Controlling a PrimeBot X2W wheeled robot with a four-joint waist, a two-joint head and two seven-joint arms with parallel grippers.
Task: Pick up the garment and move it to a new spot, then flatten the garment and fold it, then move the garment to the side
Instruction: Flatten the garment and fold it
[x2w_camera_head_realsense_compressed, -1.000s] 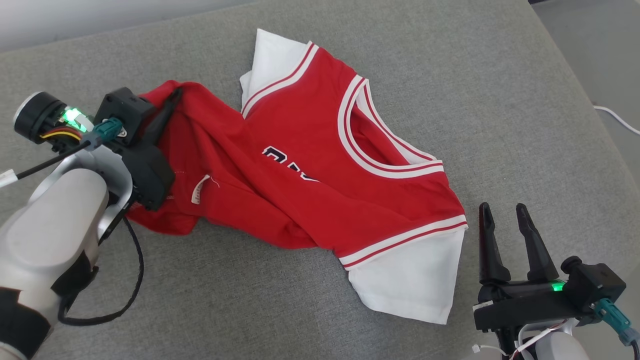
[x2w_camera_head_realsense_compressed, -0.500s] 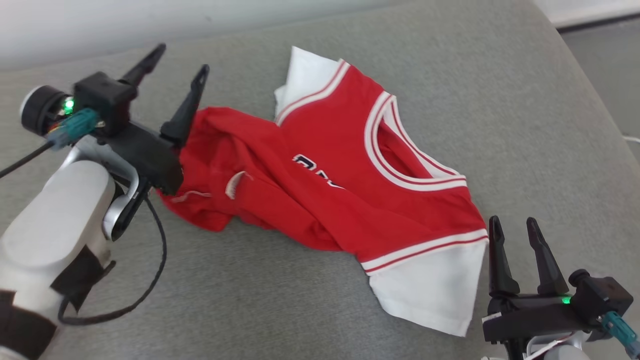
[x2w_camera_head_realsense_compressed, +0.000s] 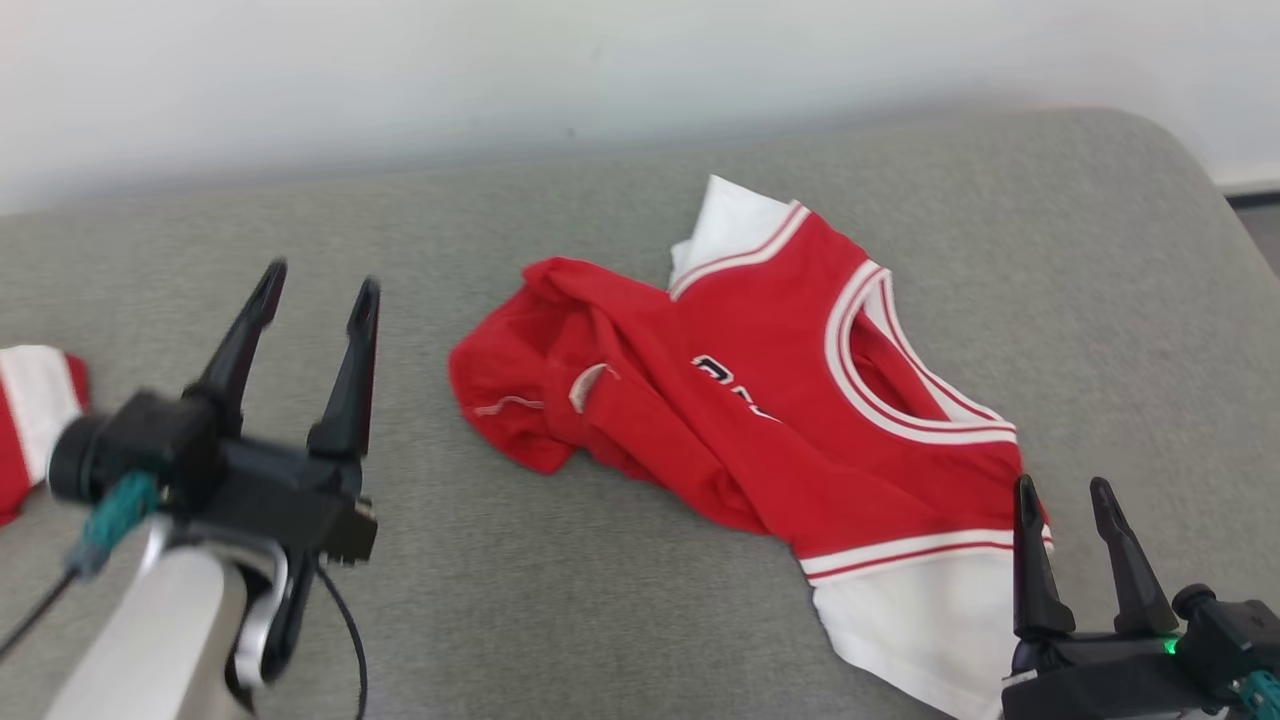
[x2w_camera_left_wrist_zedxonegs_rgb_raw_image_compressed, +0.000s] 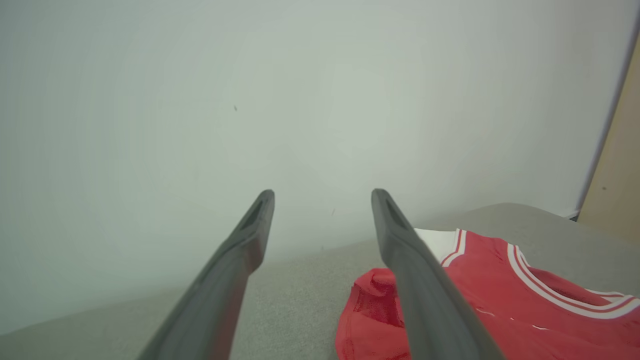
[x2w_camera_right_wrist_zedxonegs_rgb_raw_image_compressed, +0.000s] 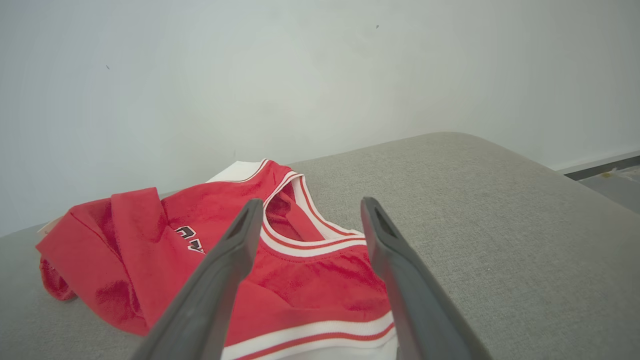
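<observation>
Head view, garment: the red garment with white trim lies on the grey cushion, right of centre, with its neckline facing up and a white sleeve at the near right corner.
Garment shape: the right half lies fairly flat. The left half is bunched into a thick folded lump, with a label turned outward and part of the dark lettering hidden.
Task stage: judged from the layout, flattening is not yet done and no fold has been made.
Risk, bunched side: a pinch on the lump could take several layers at once, so pulling would drag the whole shirt instead of spreading it.
Risk, uneven pull: tugging one edge while the far sleeve lies free could slide the cloth across the cushion and add new creases.
Risk, right sleeve: the near sleeve lies close to the cushion's front edge and could slip off if nudged.
Left gripper: fingers spread wide, holding nothing, raised over bare cushion well left of the bunched end.
Right gripper: fingers spread, empty, just beside the striped hem and white sleeve. It is raised and not in contact with the cloth.
Left edge: a second red-and-white cloth lies apart from the garment.
Beyond: a pale wall stands behind the cushion.
</observation>
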